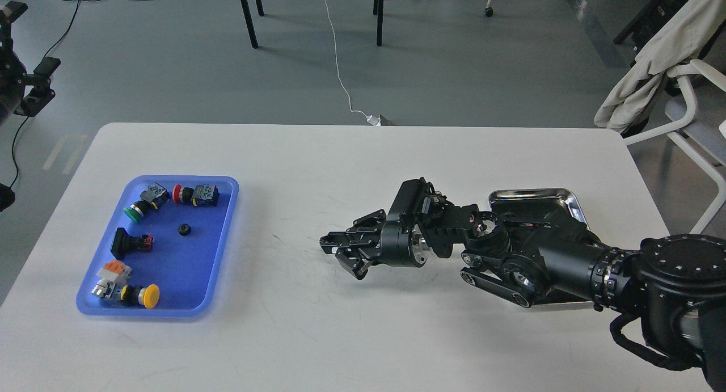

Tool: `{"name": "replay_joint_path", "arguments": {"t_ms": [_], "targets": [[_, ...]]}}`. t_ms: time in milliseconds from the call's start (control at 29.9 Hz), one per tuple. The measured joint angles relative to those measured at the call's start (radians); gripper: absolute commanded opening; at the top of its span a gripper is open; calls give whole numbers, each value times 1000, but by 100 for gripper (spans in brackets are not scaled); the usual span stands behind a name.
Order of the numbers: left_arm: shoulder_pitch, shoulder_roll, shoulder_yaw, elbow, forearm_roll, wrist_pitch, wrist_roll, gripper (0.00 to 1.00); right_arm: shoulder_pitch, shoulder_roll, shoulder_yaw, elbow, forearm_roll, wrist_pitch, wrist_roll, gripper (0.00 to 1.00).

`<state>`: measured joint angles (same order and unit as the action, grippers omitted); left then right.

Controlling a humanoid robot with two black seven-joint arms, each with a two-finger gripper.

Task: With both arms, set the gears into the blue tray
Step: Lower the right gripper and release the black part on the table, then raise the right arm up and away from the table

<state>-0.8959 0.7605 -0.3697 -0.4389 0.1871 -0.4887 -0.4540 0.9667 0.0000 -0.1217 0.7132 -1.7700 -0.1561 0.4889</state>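
Nowhere any legible writing; right gripper (340, 254) over bare table (351, 171), jaws nearly closed, one gear (184, 229) in blue tray (224, 210).

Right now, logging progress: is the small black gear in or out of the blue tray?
In. The gear lies on the blue tray floor, right of centre, apart from the push-button switches.

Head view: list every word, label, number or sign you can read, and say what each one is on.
No text can be read in this view.
The push-button switches in the blue tray carry small pale patches that may be labels, too small and blurred to read.
The right gripper and its arm show no legible marking.
The silver tray and the table show no print.
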Motion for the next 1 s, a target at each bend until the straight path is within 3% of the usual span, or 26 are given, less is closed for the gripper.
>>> {"name": "replay_joint_path", "arguments": {"t_ms": [134,468,702,836,1003], "targets": [[0,3,0,0,0,0,0,99,-17,0,0,-9,0,4,-1,31],[0,16,0,0,0,0,0,99,-35,0,6,-33,3,6,-16,38],[0,19,9,0,3,0,2,99,-34,0,100,-35,18,5,-39,61],[1,20,13,1,8,0,1,99,-23,0,218,-35,39,10,-49,67],[2,26,6,3,4,0,-12,99,31,0,291,-32,206,23,-74,81]]}}
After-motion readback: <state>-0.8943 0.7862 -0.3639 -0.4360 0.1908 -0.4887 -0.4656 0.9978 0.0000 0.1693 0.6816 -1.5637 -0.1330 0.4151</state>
